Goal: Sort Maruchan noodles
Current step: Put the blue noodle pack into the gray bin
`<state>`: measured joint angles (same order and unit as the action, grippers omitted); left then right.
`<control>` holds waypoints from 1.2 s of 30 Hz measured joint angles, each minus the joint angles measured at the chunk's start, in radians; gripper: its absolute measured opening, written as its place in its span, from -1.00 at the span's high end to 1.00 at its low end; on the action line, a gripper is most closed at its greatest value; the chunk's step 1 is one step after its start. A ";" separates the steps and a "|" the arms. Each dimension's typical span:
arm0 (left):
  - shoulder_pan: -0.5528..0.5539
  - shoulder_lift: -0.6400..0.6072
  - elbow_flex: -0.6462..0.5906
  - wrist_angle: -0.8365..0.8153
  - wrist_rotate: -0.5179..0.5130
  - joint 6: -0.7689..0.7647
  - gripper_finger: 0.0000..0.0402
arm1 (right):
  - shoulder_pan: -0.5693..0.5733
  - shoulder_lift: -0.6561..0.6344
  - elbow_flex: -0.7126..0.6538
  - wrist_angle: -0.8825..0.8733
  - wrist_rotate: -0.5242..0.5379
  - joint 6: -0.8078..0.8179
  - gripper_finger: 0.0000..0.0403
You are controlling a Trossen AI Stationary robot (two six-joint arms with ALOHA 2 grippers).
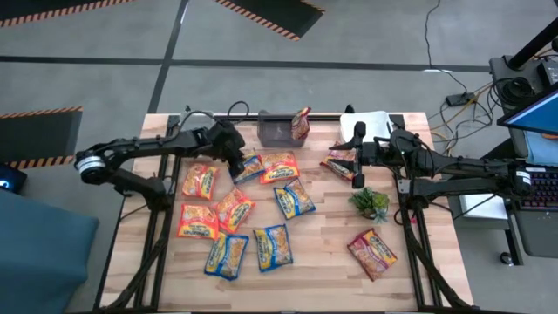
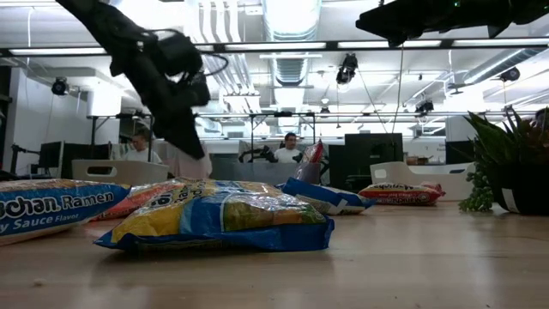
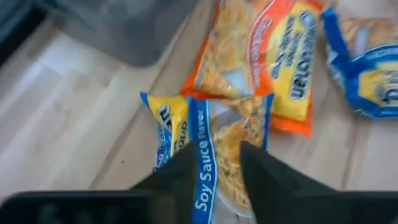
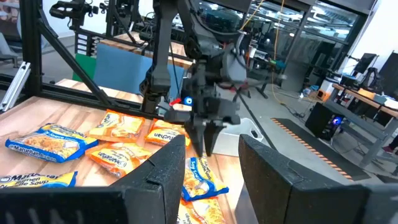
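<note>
— So where is the left claw (image 1: 237, 162) sitting right now?

— Up toward eleven o'clock on the worktop (image 1: 323, 262), pointing down over a blue-and-yellow soy sauce packet (image 3: 208, 146). Its fingers (image 3: 264, 177) are standing a little apart, one on each side of the packet's blue stripe, but I cannot tell whether they are pinching the wrapper or only resting against it.

— And the rest of the noodles?

— Lying flat across the left half and the middle. An orange packet (image 1: 279, 167) is touching the soy sauce one at its three o'clock side. Another orange one (image 1: 200, 181) is lying toward nine o'clock, with two more orange packets below it. Three blue-and-yellow packets (image 1: 273, 247) are sitting from the centre down toward six and seven o'clock. A dark red packet (image 1: 374, 253) is lying alone at about five o'clock, and another dark red one (image 1: 301, 124) is standing tilted against a grey bin (image 1: 277, 130) at twelve o'clock.

— What is the right claw (image 1: 354, 162) doing?

— Hovering near one o'clock, over a dark red packet (image 1: 338, 160). From its wrist view its fingers (image 4: 273, 168) are standing apart with nothing between them. A small green plant (image 1: 370, 203) is sitting just beside that arm, toward three o'clock.
</note>
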<state>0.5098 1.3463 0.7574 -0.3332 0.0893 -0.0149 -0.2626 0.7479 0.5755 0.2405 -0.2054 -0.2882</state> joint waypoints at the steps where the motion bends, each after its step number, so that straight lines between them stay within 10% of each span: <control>1: 0.001 0.017 0.000 0.002 -0.003 -0.006 0.33 | 0.000 0.000 0.000 0.000 0.000 0.000 0.31; 8: 0.003 0.168 0.000 0.063 -0.124 0.049 -0.53 | 0.000 0.000 0.000 0.000 -0.001 0.000 0.31; 13: 0.003 0.278 0.004 0.110 -0.022 0.055 -0.65 | 0.000 0.000 0.000 -0.001 -0.002 0.000 0.31; 19: -0.007 0.316 0.004 0.131 -0.018 0.077 -0.29 | 0.000 0.000 0.000 -0.002 -0.002 0.000 0.31; 29: -0.014 0.177 -0.003 0.098 -0.046 0.084 0.86 | 0.000 0.000 0.000 -0.001 -0.002 -0.003 0.31; 36: -0.019 -0.073 -0.003 0.037 -0.092 0.077 0.88 | 0.000 0.000 0.000 -0.001 -0.002 -0.001 0.31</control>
<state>0.4910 1.2730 0.7544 -0.2964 -0.0028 0.0620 -0.2626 0.7479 0.5755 0.2394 -0.2073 -0.2893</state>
